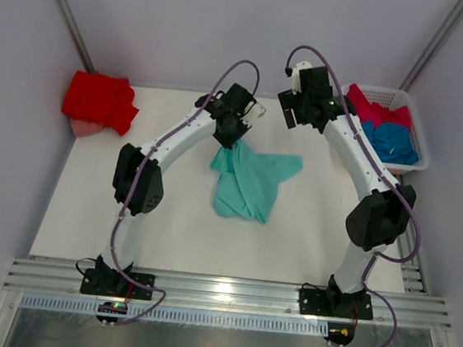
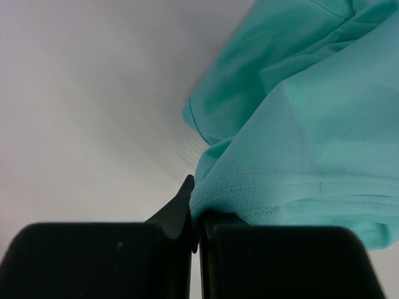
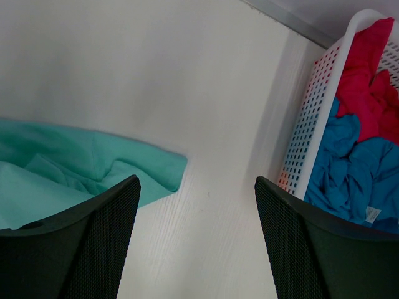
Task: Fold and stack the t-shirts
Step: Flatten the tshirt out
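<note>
The left arm (image 1: 177,137) and the right arm (image 1: 356,151) have white tube links, bulky black joint housings and black bases; a lilac cable (image 1: 241,62) loops along each. The right gripper (image 3: 196,184) has black fingers (image 3: 312,249) with fine mesh texture

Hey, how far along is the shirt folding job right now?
Done: a red t-shirt sits bundled, seemingly folded, at the table far-left corner, with pink cloth under it. In hand: the left gripper is shut on the mint-teal t-shirt, which lies crumpled mid-table; the right gripper is open and empty. Left: the crimson-pink t-shirt and blue t-shirt lie unfolded in the white basket.
</note>
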